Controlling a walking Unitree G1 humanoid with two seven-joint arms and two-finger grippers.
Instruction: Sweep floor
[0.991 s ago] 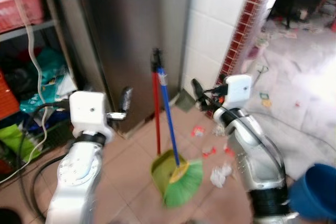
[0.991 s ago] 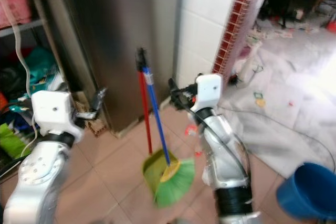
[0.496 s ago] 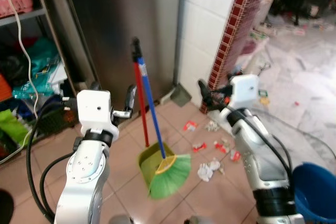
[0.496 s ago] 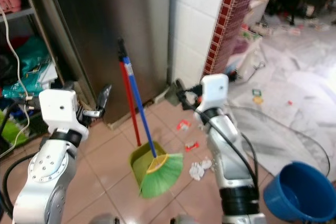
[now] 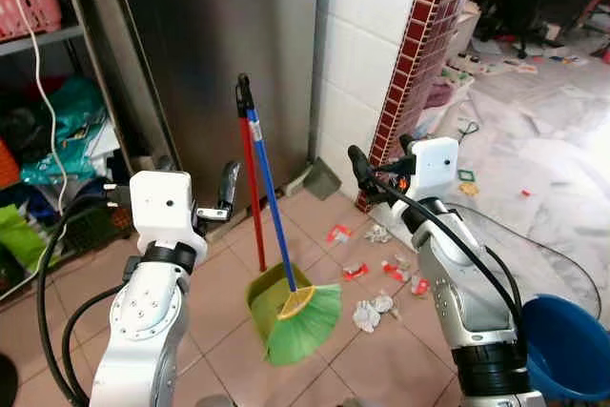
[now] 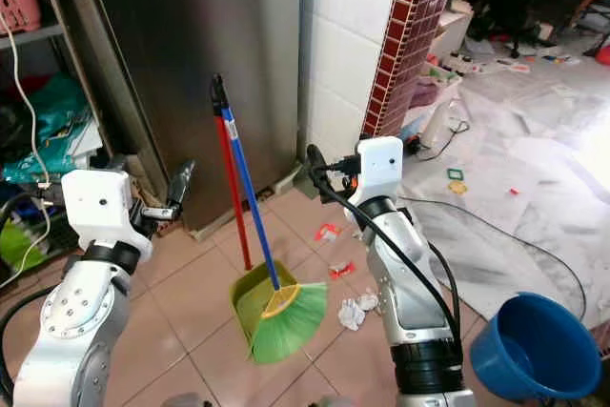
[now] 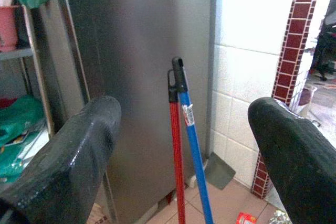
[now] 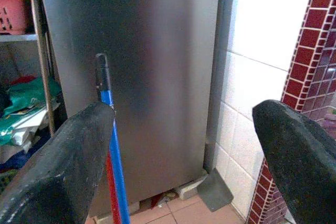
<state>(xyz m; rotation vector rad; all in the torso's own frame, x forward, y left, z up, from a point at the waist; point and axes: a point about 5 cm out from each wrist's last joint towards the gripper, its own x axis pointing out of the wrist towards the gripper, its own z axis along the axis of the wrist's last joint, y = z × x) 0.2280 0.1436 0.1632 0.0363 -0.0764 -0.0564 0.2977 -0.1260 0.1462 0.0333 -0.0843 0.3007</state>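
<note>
Your fridge (image 5: 219, 64) is the big backdrop, and the broom (image 5: 286, 264) and dustpan (image 5: 262, 297) stand in front of it, heads on the floor (image 5: 219, 283). Litter (image 5: 372, 310) sits just right of them (paper scraps, mostly). Both the left pincer (image 7: 181, 145) and right pincer (image 8: 184, 145) are spread wide, gripping nothing. I'd guess the broom's light, stiff and tippy, so grab the blue handle mid-shaft.

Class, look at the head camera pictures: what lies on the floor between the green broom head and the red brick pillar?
In the left eye view, scraps of litter lie on the tiles between the green broom head and the red brick pillar: crumpled white paper and small red-and-white wrappers.
</note>
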